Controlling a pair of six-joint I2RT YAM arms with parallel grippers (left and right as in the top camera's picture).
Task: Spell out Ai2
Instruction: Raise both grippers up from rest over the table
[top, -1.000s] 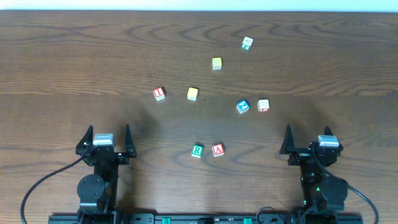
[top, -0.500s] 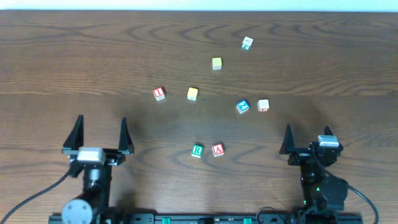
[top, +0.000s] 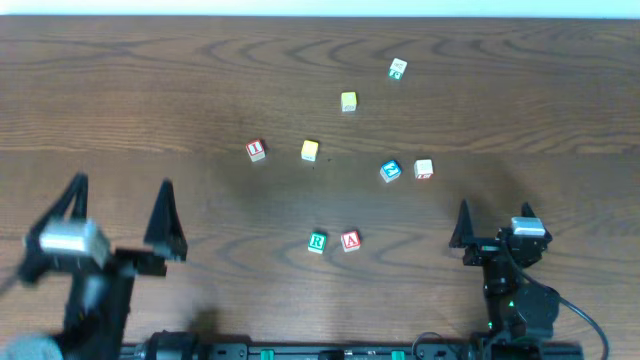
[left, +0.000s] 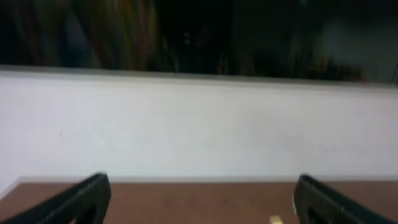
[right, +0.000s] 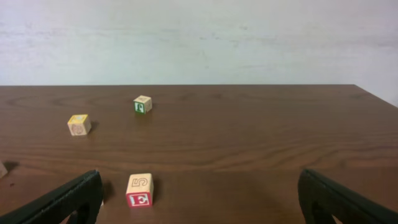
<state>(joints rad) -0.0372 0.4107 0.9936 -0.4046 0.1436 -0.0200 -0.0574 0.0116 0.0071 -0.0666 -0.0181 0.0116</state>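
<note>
Near edge: left gripper (top: 120, 185) is raised and blurred, fingers spread wide, nothing held. right gripper (top: 494, 208) sits low, fingers also wide apart, empty. Between the arms: green R block (top: 317, 241) and red A block (top: 350, 240), side by side on the table (top: 560, 110). Further out: red I block (top: 256, 150), with a yellow block (top: 309, 150) just right of it; blue block (top: 390, 171) beside a red-white block (top: 424, 169) showing 5 and E. Far back: lime block (top: 348, 101), white-green block (top: 398, 69). Which block carries a 2: can't tell.
</note>
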